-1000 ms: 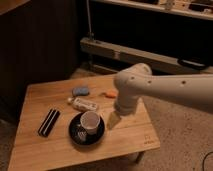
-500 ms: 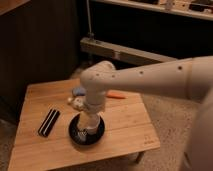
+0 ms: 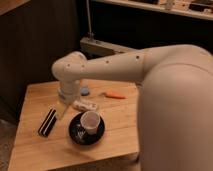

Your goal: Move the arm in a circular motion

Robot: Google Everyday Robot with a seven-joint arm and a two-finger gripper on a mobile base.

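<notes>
The arm fills the right half of the view: a thick cream-white segment runs from a bulky shoulder at 3 o'clock across to a rounded joint at about 10 o'clock, over the left part of the wooden table. From that joint a short wrist section drops straight down, and the claw hangs at its end, a pale tapered tip well above the table surface at 9 o'clock. I cannot tell how the claw is set; nothing appears to be carried in it.

Just left of the claw lies a dark striped bar-shaped object, close in the view but well below it. Toward 6 o'clock of the claw sits a dark plate with a white cup resting on it, upright. A white flat object lies just right of the wrist, a blue item peeks out behind it, and an orange object lies farther toward 3 o'clock, well apart.

As for progress, a circular sweep leaves no mark on the table, so a single pose cannot show how much of the loop is done. My judgement is that the arm stands at the left side of a circle, with the near, right and far portions of the loop possibly ahead. I see little risk of the claw brushing the bar or the cup.
</notes>
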